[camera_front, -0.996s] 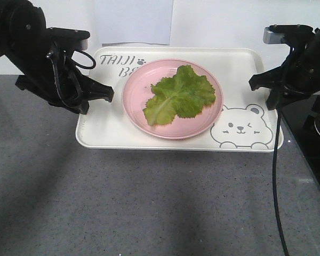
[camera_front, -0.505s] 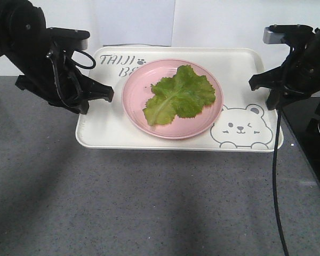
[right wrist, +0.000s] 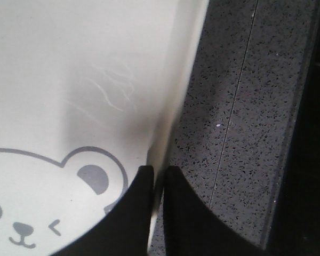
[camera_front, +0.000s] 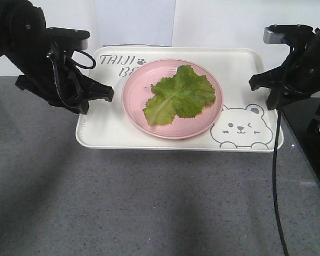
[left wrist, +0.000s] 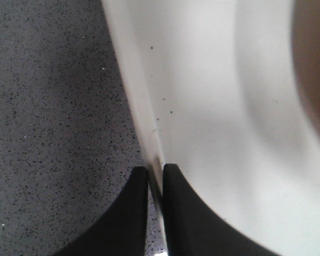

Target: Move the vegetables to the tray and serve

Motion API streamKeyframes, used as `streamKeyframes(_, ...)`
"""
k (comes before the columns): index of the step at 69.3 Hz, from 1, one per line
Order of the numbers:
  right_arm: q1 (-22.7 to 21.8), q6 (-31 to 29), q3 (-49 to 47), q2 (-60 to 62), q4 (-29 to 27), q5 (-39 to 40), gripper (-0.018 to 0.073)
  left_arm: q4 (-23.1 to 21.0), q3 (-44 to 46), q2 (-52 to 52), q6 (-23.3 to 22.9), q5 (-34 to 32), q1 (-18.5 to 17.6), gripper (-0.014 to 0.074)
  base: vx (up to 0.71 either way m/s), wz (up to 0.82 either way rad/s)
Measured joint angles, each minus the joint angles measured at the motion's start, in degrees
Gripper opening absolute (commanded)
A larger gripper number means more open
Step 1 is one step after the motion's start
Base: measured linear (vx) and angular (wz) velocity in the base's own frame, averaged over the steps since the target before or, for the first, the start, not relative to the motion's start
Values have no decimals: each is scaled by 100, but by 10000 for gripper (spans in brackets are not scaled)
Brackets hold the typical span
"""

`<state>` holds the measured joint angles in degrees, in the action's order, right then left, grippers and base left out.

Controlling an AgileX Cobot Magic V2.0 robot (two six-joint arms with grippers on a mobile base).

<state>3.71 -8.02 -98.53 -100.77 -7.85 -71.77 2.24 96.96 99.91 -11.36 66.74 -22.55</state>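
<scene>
The vegetables, one ruffled green lettuce leaf [camera_front: 180, 95], lie on a round pink plate [camera_front: 149, 126] that stands on the cream tray [camera_front: 104, 134] with the bear drawing. My left gripper [camera_front: 108, 93] is shut on the tray's left rim; the left wrist view shows its fingers pinching that rim [left wrist: 156, 169], one inside the tray [left wrist: 213, 85] and one outside. At the opposite side my right gripper [camera_front: 256, 84] is shut on the right rim, clamped [right wrist: 159, 170] beside the bear's ear [right wrist: 92, 177] on the tray [right wrist: 69, 69].
The tray rests over a grey speckled counter [camera_front: 122, 202]. A black surface [camera_front: 312, 144] borders the counter on the right, with a seam line [right wrist: 232, 112] alongside. A black cable [camera_front: 276, 181] hangs from the right arm. A white wall [camera_front: 218, 21] stands close behind.
Both grippers keep the same hold on the tray's rims. The white panel behind and the items at the far right have shifted a few pixels; tray and leaf look unmoved.
</scene>
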Motion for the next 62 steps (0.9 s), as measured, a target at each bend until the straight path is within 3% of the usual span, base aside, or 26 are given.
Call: streamKeyframes(62, 0, 0, 0, 0, 0, 0, -6, 0, 0, 0, 0, 0, 0, -6, 0, 0)
